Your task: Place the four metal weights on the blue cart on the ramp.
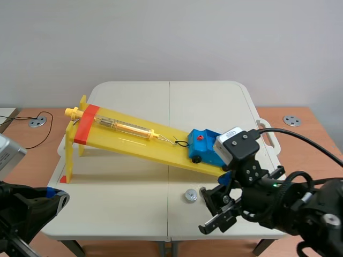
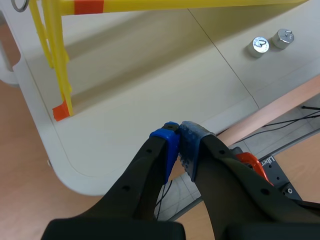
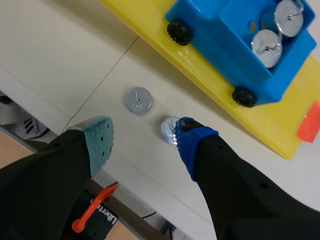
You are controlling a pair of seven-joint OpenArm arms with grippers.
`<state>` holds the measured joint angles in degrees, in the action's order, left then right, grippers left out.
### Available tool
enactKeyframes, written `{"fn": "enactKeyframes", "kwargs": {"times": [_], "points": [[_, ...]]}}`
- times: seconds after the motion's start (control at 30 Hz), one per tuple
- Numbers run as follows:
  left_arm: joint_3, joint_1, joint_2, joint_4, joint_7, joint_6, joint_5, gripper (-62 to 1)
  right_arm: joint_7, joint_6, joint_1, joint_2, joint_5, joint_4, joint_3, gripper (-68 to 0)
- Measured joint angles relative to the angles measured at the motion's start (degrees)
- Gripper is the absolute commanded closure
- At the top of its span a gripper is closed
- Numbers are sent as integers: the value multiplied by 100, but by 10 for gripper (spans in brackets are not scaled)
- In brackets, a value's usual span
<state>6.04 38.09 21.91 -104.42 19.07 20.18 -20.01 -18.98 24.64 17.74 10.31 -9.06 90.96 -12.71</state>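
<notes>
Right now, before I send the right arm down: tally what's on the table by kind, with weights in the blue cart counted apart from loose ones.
Metal weights inside the blue cart: 2
Loose metal weights on the table: 2
Blue carts: 1
Yellow ramps: 1
Spring scales: 1
Total: 7 things, 4 of them weights.

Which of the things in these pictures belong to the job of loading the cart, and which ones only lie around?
Job: blue plastic cart; yellow plastic ramp; two silver metal weights in the cart; two more silver weights on the white table; open right gripper over them.
Lying about: orange tube-shaped spring scale on the ramp; two round metal discs in the brown desk.
</notes>
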Motion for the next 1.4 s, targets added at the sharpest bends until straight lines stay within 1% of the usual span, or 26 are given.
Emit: {"fn": "enactKeyframes", "kwargs": {"times": [0.23, 0.33, 0.47, 0.63, 0.7, 0.9, 1.0, 1.07, 1.1, 1.17, 1.3, 1.4], "points": [[0, 0, 0, 0, 0, 0, 0, -29, 293, -428, -452, -271, 433, -750, -446, -289], [0, 0, 0, 0, 0, 0, 0, -29, 398, -498, -605, -391, 549, -1069, -540, -289], [0, 0, 0, 0, 0, 0, 0, -29, 468, -730, -776, -520, 715, -1436, -623, -288], [0, 0, 0, 0, 0, 0, 0, -29, 625, -800, -962, -608, 785, -1805, -699, -288], [0, 0, 0, 0, 0, 0, 0, -29, 680, -820, -1038, -625, 798, -1939, -750, -274], [0, 0, 0, 0, 0, 0, 0, -29, 717, -841, -1202, -710, 807, -2223, -848, -264], [0, 0, 0, 0, 0, 0, 0, -29, 721, -844, -1202, -715, 804, -2234, -852, -228], [0, 0, 0, 0, 0, 0, 0, -29, 721, -844, -1202, -715, 804, -2234, -852, -225], [0, 0, 0, 0, 0, 0, 0, -29, 721, -844, -1202, -715, 804, -2234, -852, -211], [0, 0, 0, 0, 0, 0, 0, -29, 719, -898, -1202, -715, 807, -2234, -852, -176], [0, 0, 0, 0, 0, 0, 0, -29, 717, -968, -1202, -713, 807, -2234, -852, -133], [0, 0, 0, 0, 0, 0, 0, -29, 693, -1058, -1202, -713, 804, -2234, -852, -123]]}}
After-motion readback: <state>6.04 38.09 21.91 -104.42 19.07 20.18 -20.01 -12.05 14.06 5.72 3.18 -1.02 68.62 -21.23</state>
